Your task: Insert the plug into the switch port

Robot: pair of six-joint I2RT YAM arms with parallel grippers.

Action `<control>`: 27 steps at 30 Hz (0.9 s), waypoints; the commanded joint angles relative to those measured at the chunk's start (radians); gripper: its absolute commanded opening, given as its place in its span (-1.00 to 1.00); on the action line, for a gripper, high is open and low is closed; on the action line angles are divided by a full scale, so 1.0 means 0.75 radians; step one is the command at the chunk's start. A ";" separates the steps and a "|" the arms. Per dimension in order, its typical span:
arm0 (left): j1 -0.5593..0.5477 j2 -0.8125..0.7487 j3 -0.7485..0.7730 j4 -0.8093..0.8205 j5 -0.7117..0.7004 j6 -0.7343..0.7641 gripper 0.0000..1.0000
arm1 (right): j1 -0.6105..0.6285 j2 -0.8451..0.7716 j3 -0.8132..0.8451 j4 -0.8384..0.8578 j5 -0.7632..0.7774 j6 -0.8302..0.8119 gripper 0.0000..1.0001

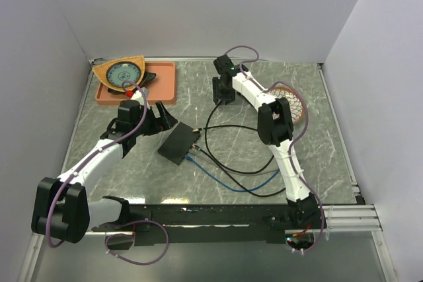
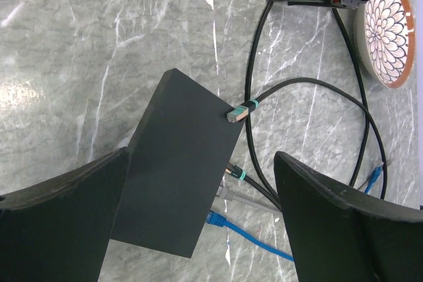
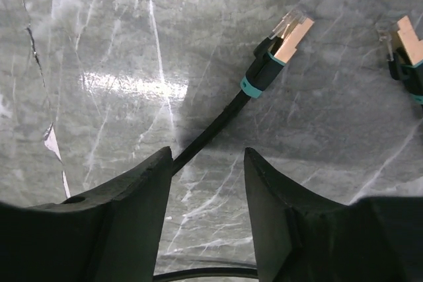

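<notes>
The right claw [image 3: 208, 153] straddles the cable [image 3: 218, 120] just behind the plug [image 3: 284, 37] near the surface's far edge, half-wide and not yet pinching. It should close squarely there, so the plug meets the switch port [image 2: 231, 150] on the mid-surface black box [image 2: 172, 163] straight. The left claw [image 2: 201, 156] gapes wide above that box, and the orange tray [image 1: 168, 90] in the far left corner holds a patterned dish [image 1: 122, 70].

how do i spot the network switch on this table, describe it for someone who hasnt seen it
On the grey marble table, look at the middle, nearer than the orange tray at the back left. The switch is the flat matte-black rectangular box lying at an angle. Nothing else here has a blue cable and a grey cable plugged into one long edge.
</notes>
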 commanded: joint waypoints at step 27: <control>0.003 -0.025 -0.007 0.045 0.021 0.009 0.92 | 0.041 -0.042 0.029 -0.134 -0.092 -0.381 -1.00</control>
